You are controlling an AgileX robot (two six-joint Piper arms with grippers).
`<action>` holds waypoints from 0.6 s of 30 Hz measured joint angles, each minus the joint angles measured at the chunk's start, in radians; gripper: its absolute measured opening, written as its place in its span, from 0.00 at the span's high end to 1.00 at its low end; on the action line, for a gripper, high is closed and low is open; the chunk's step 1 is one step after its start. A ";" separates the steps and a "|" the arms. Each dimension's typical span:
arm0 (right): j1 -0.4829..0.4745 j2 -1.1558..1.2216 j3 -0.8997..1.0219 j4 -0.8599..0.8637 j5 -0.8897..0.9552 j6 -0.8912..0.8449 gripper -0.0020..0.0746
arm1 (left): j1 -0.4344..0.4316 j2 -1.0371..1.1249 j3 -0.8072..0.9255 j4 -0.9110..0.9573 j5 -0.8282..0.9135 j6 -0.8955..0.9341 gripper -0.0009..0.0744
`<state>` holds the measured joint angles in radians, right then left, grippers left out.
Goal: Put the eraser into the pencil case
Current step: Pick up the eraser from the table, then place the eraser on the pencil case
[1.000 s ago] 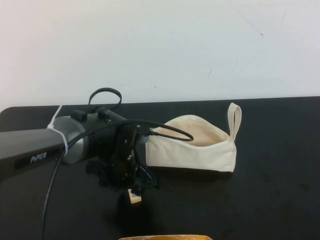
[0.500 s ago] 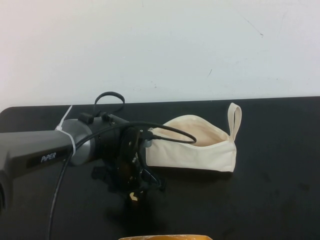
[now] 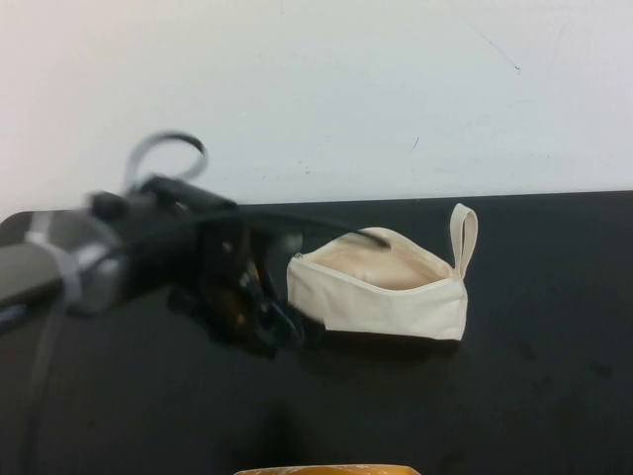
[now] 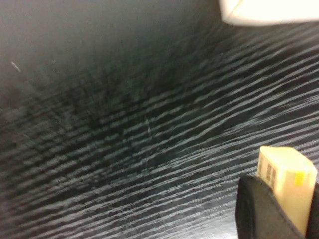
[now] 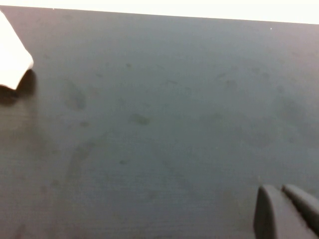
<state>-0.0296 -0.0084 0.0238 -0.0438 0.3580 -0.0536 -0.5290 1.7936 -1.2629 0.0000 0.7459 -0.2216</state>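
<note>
Black worktop (image 3: 554,376) under you carries the pencil case (image 3: 381,297), long axis crosswise, loop end right, mouth upward. Your left pincer (image 4: 286,209), just beside its left end, is clamped on the eraser (image 4: 286,181): light, stiff, long axis along the fingers. Right pincer (image 5: 286,211) sits closed, parked.

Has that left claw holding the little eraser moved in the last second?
Yes. The left gripper, shut on the eraser, has risen off the table toward the pencil case. The right gripper hangs above bare table.
</note>
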 joint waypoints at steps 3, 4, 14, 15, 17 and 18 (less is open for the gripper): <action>0.000 0.000 0.000 0.000 0.000 0.000 0.98 | -0.009 -0.097 0.000 0.000 -0.040 0.037 0.86; 0.000 0.000 0.000 0.000 0.000 0.000 0.98 | -0.016 -0.120 0.000 -0.005 -0.075 0.052 0.86; 0.000 0.000 0.000 0.000 0.000 0.000 0.98 | -0.086 -0.122 0.000 -0.009 -0.560 0.096 0.86; 0.000 0.000 0.000 0.000 0.000 0.000 0.98 | -0.086 -0.101 0.002 -0.009 -0.582 0.095 0.86; 0.000 0.000 0.000 0.000 0.000 0.000 0.98 | -0.086 -0.061 0.002 -0.009 -0.605 0.095 0.86; 0.000 0.000 0.000 0.000 0.000 0.000 0.98 | -0.086 -0.041 0.002 -0.009 -0.615 0.093 0.86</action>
<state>-0.0296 -0.0084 0.0238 -0.0438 0.3580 -0.0536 -0.6151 1.7522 -1.2606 -0.0088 0.1308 -0.1284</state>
